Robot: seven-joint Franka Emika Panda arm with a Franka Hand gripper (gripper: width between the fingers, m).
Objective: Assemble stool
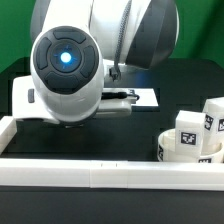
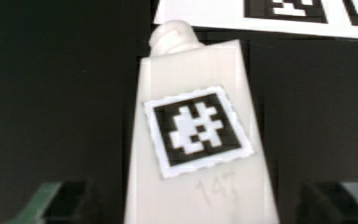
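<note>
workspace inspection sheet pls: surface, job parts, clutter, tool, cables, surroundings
surface: black table top, edged by long white border rails
job's things: white plastic leg block with a black-and-white square tag lies flat on the table; short round white seat sits at the exterior view's right with more tagged white leg blocks; cannot tell whether they rest on it or behind it
clutter: nothing seen
grippers: two-finger tool open, one finger on each side of the leg block, gaps showing
cables: grey braided cable down the side of the white robot arm
surroundings: thin flat white marker board beyond the white robot arm
</note>
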